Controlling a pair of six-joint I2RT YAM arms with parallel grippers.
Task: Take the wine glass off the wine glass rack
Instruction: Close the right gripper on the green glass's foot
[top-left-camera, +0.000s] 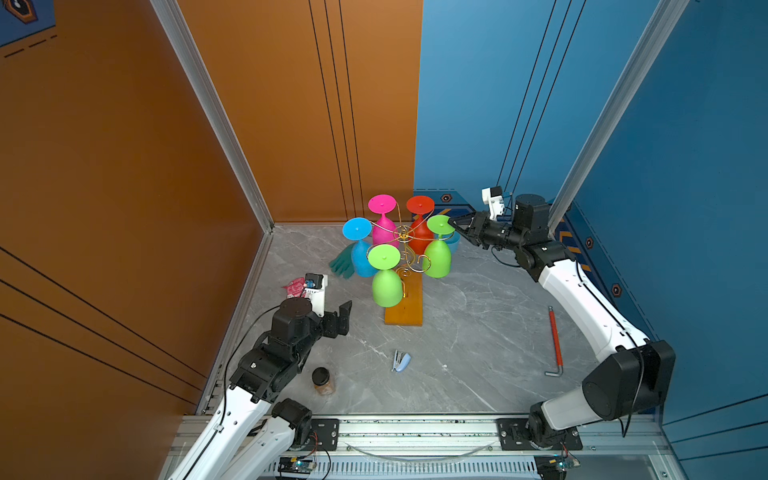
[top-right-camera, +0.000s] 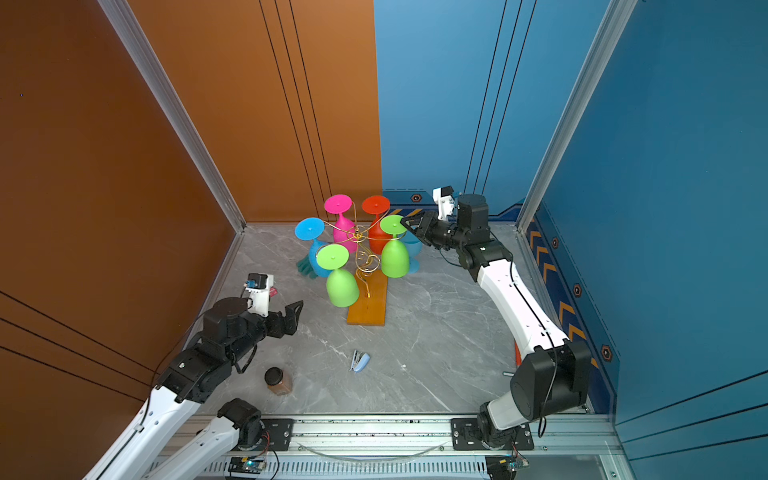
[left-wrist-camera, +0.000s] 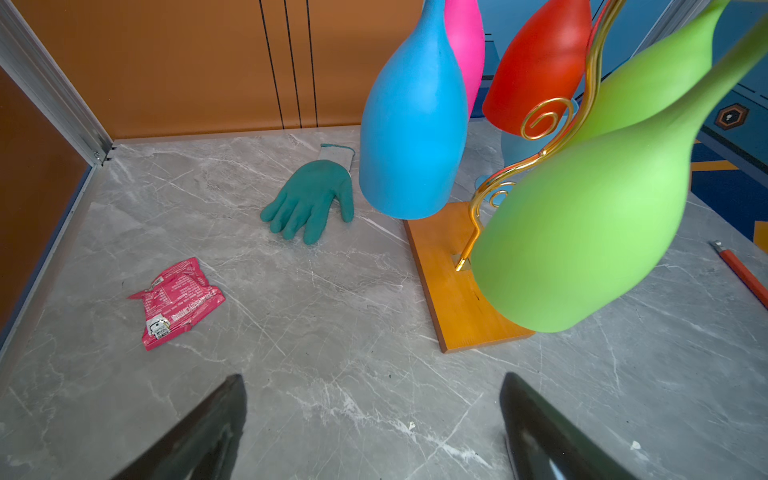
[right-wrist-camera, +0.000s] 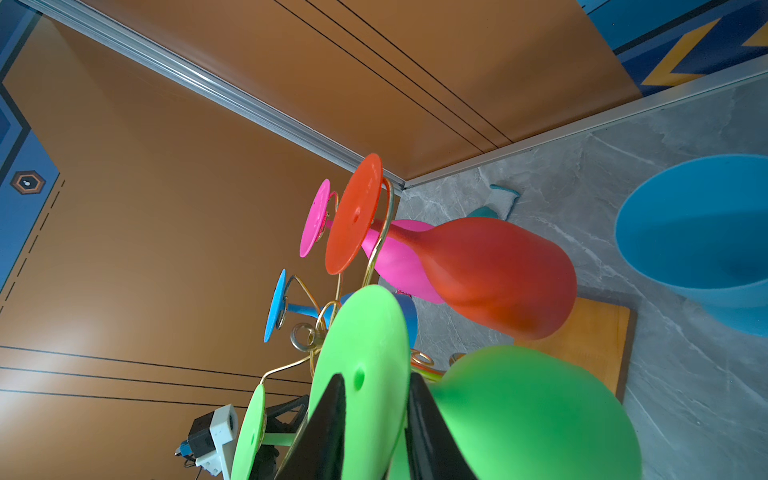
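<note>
Table (top-left-camera: 478, 332): grey marbled top that carries everything listed below.

Wine glass rack (top-left-camera: 405, 309): gold wire stand on an orange wooden base, mid-table toward the back wall. Glasses hang upside down from its arms: pink glass (top-left-camera: 383, 232), red glass (top-left-camera: 420, 235), blue glass (top-left-camera: 362, 262) and front green glass (top-left-camera: 387, 286).

Green wine glass (top-left-camera: 437, 257): hangs on the rack's right side, foot uppermost, seated in its wire curl.

Right gripper (top-left-camera: 453, 222): at that glass's foot. In the right wrist view its fingers (right-wrist-camera: 332, 415) straddle the foot disc, one on each face. The jaws are drawn narrow, but whether they press the disc cannot be told.

Left gripper (top-left-camera: 345, 309): jaws wide apart and empty, over bare table left of the base, well apart from the green wine glass.

Small items: teal glove (top-left-camera: 343, 262), red-handled hex key (top-left-camera: 555, 340), jar (top-left-camera: 323, 380), stapler (top-left-camera: 401, 360).
</note>
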